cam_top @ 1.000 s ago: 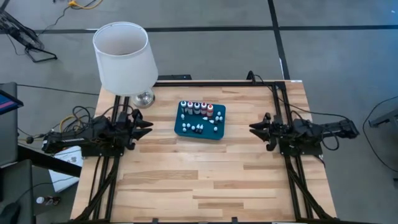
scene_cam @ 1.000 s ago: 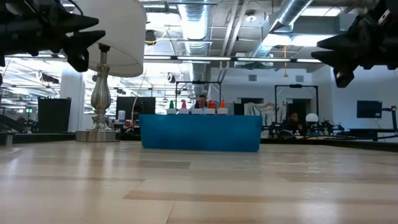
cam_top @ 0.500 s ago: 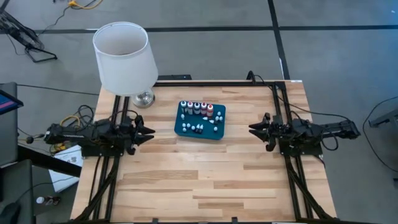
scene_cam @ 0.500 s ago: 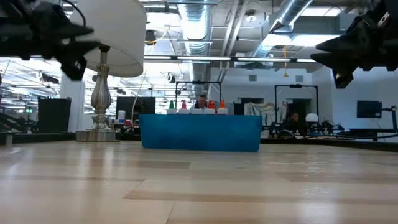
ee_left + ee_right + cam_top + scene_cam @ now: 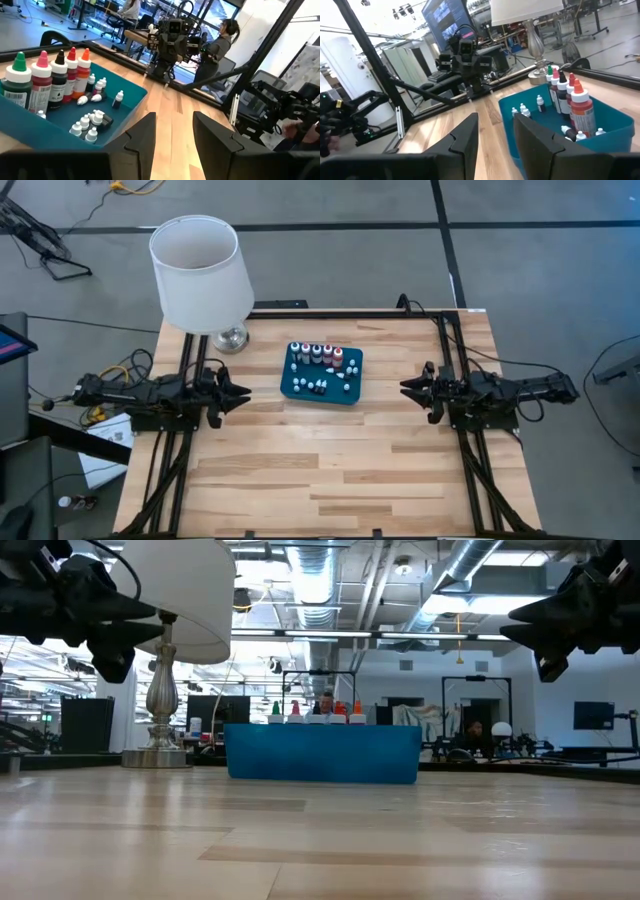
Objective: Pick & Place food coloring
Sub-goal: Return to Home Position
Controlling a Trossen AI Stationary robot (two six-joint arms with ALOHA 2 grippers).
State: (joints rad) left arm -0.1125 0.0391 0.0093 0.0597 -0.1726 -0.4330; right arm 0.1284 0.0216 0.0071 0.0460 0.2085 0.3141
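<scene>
Little looks left to go wrong. Both arms sit out at the table [image 5: 330, 460] edges w/ the bin [image 5: 352, 396] well apart btwn them. The main risk is on the side of the left gripper [image 5: 235, 393]: the lamp [image 5: 200, 272] stands just behind that arm, so a wide swing on the way home could clip its base or shade. A sweep inward by either arm could knock the bin and topple whatever stands upright in it. The left gripper's jaws stand apart w/ nothing in them. The right gripper [image 5: 408, 387], at the opposite edge, is likewise spread and empty.

Bin: the food coloring is all inside it, as far as shows. Five taller bottles [image 5: 50, 75] (green, pink, black, red, orange) stand upright in a row along the bin's back wall, touching or nearly so. The small white bottles [image 5: 90, 122] sit loose on the bin floor, some upright, some tipped. A jolt would prob. roll them, since nothing holds them in place.
</scene>
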